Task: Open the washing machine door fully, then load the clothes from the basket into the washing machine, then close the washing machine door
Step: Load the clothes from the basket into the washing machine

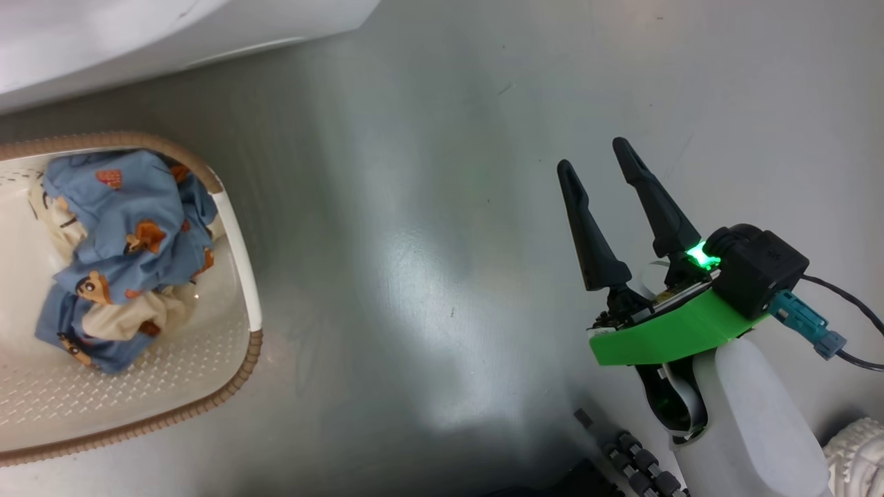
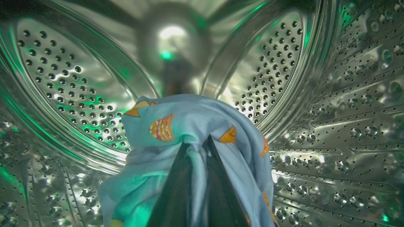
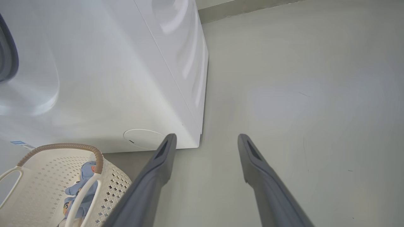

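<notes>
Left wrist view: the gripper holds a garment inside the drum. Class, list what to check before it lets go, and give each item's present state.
1. Grip: the left gripper is shut on the light blue garment: ok.
2. Depth: the garment is well inside the steel drum: ok.
3. Other arm: the right gripper is open, holds nothing and hangs over the floor: ok.
4. Is the basket emptied? Not ok, clothes lie in it.
5. Is the door fully open? Cannot tell.

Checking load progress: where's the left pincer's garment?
Left wrist view: the garment is inside the steel drum, centre frame, clamped in the left pincer.
</notes>
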